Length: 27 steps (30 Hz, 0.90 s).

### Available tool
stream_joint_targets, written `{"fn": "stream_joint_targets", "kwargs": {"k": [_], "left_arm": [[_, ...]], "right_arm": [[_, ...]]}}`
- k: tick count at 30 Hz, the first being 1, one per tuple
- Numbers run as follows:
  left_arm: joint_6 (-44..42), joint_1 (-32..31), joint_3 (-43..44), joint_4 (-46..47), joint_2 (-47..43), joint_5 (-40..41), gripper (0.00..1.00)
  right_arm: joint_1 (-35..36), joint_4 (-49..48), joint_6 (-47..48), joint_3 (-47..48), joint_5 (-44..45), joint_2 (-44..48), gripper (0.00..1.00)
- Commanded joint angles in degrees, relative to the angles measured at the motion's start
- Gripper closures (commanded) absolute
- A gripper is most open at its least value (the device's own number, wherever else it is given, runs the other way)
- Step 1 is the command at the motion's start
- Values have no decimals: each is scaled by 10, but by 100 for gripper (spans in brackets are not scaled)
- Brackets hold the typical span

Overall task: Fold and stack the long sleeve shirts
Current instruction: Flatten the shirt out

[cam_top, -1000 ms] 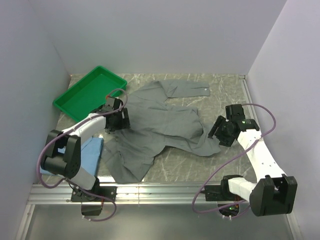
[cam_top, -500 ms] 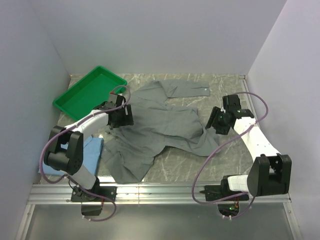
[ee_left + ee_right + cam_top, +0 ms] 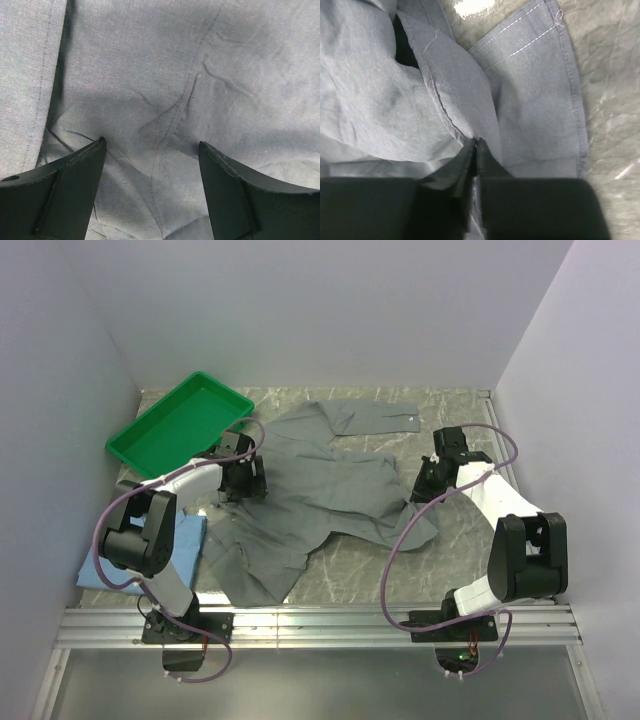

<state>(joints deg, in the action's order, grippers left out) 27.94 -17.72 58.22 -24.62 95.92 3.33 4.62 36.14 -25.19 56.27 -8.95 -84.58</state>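
The grey long sleeve shirt (image 3: 330,485) lies spread and creased across the middle of the table, one sleeve (image 3: 375,420) stretched toward the back. My left gripper (image 3: 243,480) is open, its fingers pressed down on the shirt's left side; the left wrist view shows grey cloth (image 3: 175,75) and a seam between the left gripper's (image 3: 151,145) spread tips. My right gripper (image 3: 421,485) is shut on the shirt's right edge, and the right wrist view shows a fold of grey cloth (image 3: 455,100) pinched at the right gripper's (image 3: 476,142) tips. The light blue shirt (image 3: 188,538) lies folded at the near left, partly under the left arm.
A green plastic tray (image 3: 180,425) sits at the back left, close to the left arm. Walls close in the table on the left, back and right. A metal rail (image 3: 320,622) runs along the near edge. Bare marbled tabletop (image 3: 460,540) shows at the near right.
My right gripper has moved back and left onto the grey shirt's right edge and closed on the cloth. The left gripper has shifted slightly on the shirt and stays open.
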Motion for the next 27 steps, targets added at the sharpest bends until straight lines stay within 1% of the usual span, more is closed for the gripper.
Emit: {"fn": "stream_joint_targets", "kwargs": {"k": [1,4,6,9,10,11,12,14,15,18,20,21,22,24,25,26,27], "left_arm": [[5,0,3,2,7,12,20],[9,1,4,-3,8,17,21],[9,3,3,-5,12,21,21],[13,7,3,-10,16,24,21],[18,8,2,-11,16,25,22],[19,11,1,-12,17,26,23],[21,17,1,-13,18,25,23],[27,24,0,-16,20,22,23],[29,32,-1,-17,21,19,23],[35,44,-11,-22,18,15,23],[38,47,-20,-26,15,17,23],[38,48,-23,-28,9,18,23],[39,49,-27,-29,5,20,23],[38,50,-40,-29,-8,18,23],[37,50,-44,-28,-13,12,23],[35,50,-52,-27,-16,7,23],[31,49,-54,-21,-26,-2,23]], "right_arm": [[0,8,10,32,25,16,100],[-8,35,4,28,49,44,100],[-13,48,-17,7,82,70,100],[-44,76,-50,-34,125,162,100],[-82,91,-59,-44,131,184,100],[-99,96,-71,-64,133,207,100],[-109,103,-77,-75,142,249,100],[-116,119,-91,-97,150,290,100],[-115,121,-96,-107,127,322,100],[-116,157,-115,-142,78,347,100],[-115,175,-125,-161,61,361,100],[-115,179,-123,-165,53,382,99],[-115,188,-115,-164,42,395,97],[-115,206,-98,-148,39,413,85],[-114,207,-71,-127,25,413,76],[-115,209,-59,-114,18,409,60],[-114,209,-51,-101,12,393,54]]}}
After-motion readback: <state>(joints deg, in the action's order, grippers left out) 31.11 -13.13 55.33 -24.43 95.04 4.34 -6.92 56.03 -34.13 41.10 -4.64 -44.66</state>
